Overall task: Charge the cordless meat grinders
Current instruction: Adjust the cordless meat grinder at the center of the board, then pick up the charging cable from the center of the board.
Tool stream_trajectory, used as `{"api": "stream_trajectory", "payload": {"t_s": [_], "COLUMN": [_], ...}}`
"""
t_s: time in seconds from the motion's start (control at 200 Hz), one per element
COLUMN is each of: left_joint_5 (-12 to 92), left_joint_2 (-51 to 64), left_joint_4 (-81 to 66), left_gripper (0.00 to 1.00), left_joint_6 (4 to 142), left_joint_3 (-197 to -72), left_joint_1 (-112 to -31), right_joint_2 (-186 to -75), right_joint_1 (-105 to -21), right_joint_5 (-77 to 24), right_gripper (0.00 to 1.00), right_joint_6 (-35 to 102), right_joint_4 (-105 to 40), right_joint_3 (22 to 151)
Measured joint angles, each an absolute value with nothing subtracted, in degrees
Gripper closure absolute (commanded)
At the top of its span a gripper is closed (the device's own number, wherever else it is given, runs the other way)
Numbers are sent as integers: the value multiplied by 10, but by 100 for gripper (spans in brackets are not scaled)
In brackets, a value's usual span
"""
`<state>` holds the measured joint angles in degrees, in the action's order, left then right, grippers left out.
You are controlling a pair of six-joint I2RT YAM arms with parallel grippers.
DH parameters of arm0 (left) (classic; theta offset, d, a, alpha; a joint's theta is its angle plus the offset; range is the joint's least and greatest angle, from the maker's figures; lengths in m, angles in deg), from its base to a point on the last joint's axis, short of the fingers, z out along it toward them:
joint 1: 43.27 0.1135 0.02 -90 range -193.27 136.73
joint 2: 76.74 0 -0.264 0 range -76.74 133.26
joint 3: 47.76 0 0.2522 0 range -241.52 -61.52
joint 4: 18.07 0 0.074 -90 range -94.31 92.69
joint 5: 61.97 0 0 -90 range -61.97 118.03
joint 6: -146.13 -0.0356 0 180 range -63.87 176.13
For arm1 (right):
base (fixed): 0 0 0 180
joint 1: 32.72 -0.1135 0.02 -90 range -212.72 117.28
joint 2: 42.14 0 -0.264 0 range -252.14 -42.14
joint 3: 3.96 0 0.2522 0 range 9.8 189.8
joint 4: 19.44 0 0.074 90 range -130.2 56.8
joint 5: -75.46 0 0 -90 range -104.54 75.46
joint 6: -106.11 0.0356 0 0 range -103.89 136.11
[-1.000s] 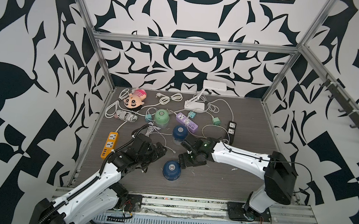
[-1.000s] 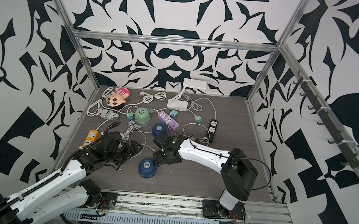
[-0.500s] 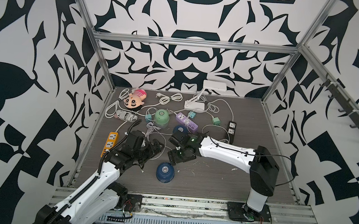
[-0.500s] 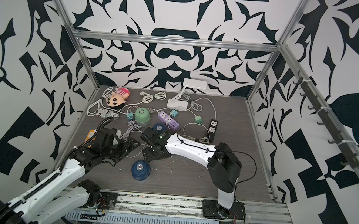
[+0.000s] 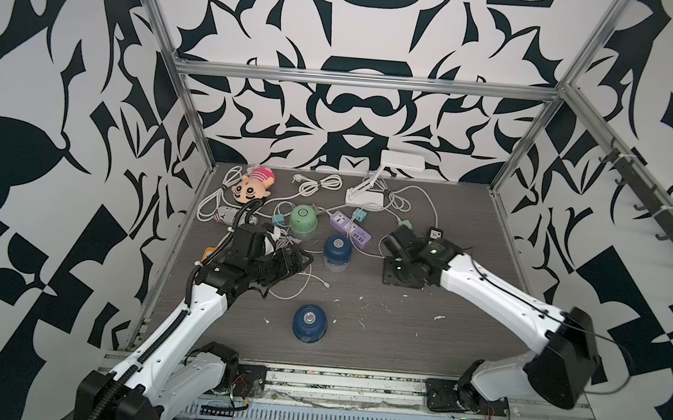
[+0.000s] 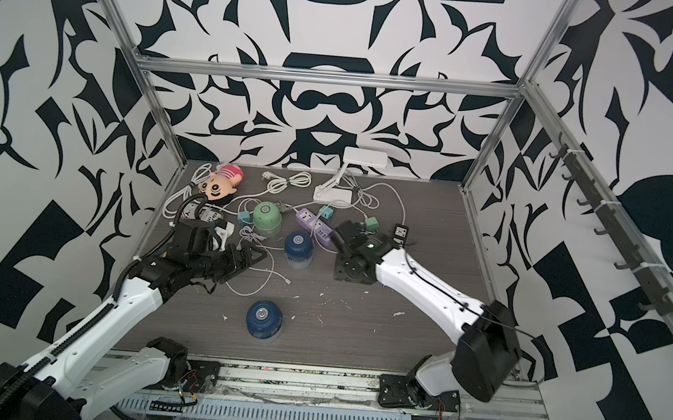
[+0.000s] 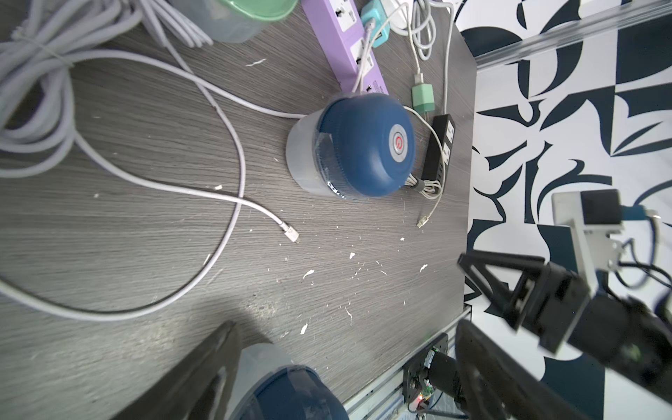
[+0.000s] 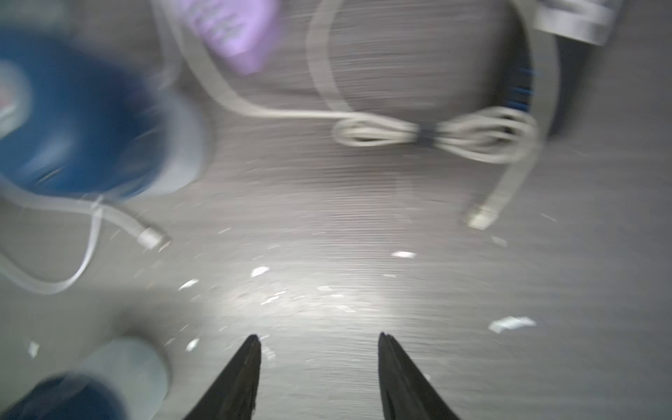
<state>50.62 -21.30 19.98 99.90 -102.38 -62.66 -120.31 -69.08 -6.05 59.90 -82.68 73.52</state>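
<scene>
Guessing far navy meat grinder [image 7: 363,145] is light, rigid, slick-domed: grab its clear cup [image 7: 303,160]; left gripper [image 7: 343,329] wide open, right gripper [image 8: 318,338] half-open, both empty.

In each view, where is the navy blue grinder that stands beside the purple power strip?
Top view: navy grinder mid-table, just in front of the purple power strip.
Top view: same spot.
Left wrist: centre of picture.
Right wrist: blurred, beside the strip.
Shared landmark: the purple power strip.
</scene>
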Motion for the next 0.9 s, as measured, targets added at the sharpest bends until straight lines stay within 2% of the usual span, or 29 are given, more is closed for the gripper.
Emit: {"api": "stream_trajectory", "payload": {"t_s": [0.135, 0.26, 0.375, 0.52, 0.9], "left_joint_5": [513, 511, 504, 496, 461], "left_joint_2": [-210, -226, -257, -284, -284], "left_joint_4": [199, 188, 186, 184, 187], "left_gripper": [9, 9, 9, 9, 10], "left_joint_6": [996, 1005, 1023, 1046, 1079], "left_joint_3": [-1024, -1015, -996, -977, -971], "left_joint_1": [-627, -632, -639, -649, -682], "right_joint_2": [-1140, -1159, -1217, -1285, -1330], "right_joint_1": [-563, -486, -470, -467, -422], "right_joint_5": [-90, -131, -154, -174, -188], "right_gripper": [43, 48, 54, 57, 63], "right_joint_6": [582, 549, 518, 489, 451], "right_joint_4": [-822, -807, -785, -757, -703], "right_joint_3": [671, 658, 660, 660, 660]}}
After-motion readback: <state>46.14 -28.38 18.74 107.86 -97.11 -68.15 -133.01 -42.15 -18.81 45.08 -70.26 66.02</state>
